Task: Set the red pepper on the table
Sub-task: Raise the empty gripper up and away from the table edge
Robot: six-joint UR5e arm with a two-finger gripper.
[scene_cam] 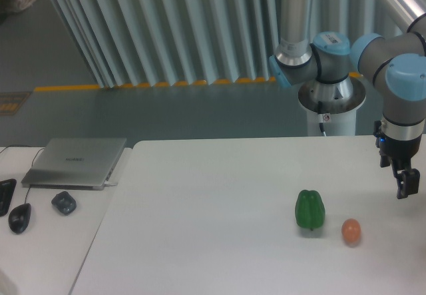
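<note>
The red pepper is out of view. My gripper (409, 184) hangs at the far right edge of the camera view, well above the white table (200, 208). It is wholly within the frame. Two dark fingers show, standing apart, and I see nothing between them.
A green bell pepper (310, 210) stands upright on the table's right half, with a small orange egg-shaped thing (351, 232) just right of it. The adjoining desk on the left carries a closed laptop (75, 162), a mouse (20, 218) and a small dark object (64, 202). The arm's base (331, 105) stands behind the table.
</note>
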